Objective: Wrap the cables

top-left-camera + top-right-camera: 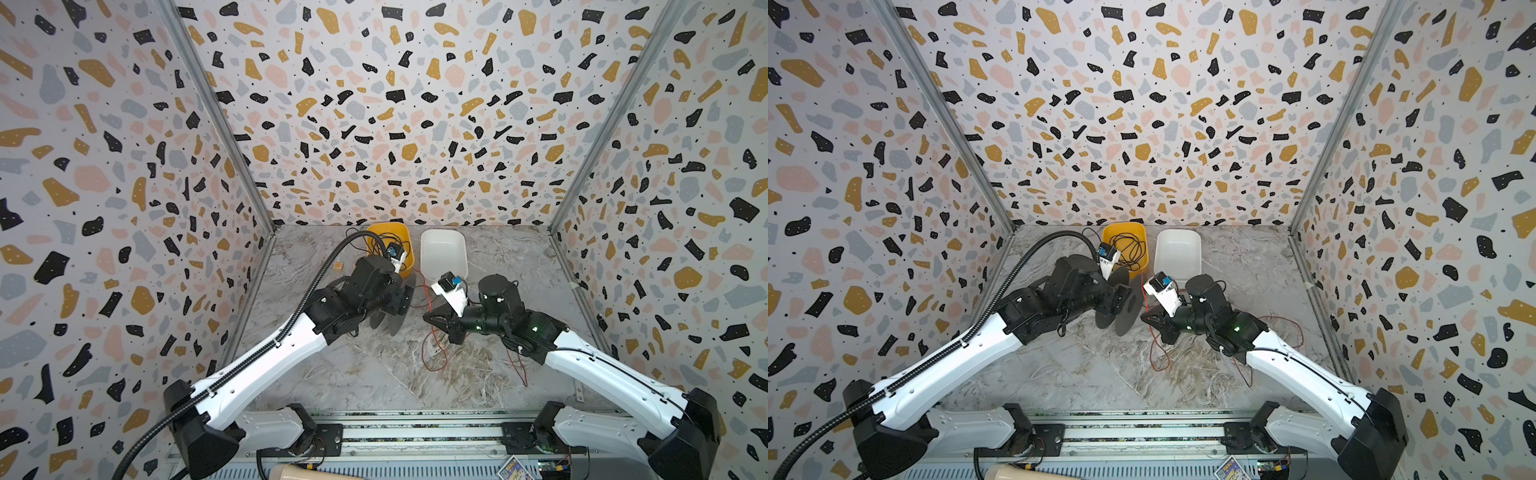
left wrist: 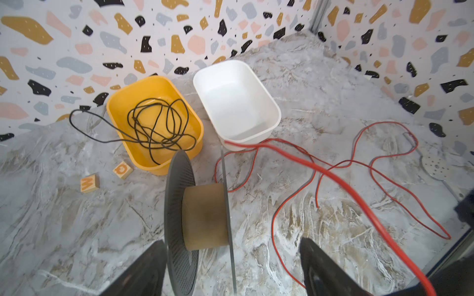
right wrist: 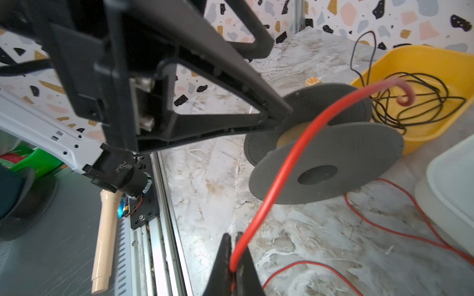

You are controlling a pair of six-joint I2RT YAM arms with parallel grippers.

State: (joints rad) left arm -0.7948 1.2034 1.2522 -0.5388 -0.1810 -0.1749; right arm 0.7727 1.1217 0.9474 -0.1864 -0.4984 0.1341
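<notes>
The red cable (image 2: 341,179) lies in loose loops on the marble table (image 1: 374,374), also seen as the cable (image 1: 1158,357). My right gripper (image 3: 233,234) is shut on one stretch of it. From the jaws that stretch rises toward a dark grey spool (image 3: 333,164) with a cardboard core, and its curled end hangs by the near flange. The spool (image 2: 205,215) stands on its flange rims between the wide-apart fingers of my left gripper (image 2: 232,266), which is open. One flange is close to one finger (image 2: 143,269); the other finger (image 2: 323,269) is well clear. In a top view the spool (image 1: 1125,307) stands between both arms.
A yellow tub (image 2: 112,102) at the back holds a tangled black wire (image 2: 154,123) that trails over its rim. A white tub (image 2: 277,115) stands beside it, with nothing inside. Two wooden letter blocks (image 2: 89,182) (image 2: 123,169) lie near the yellow tub. Patterned walls close three sides.
</notes>
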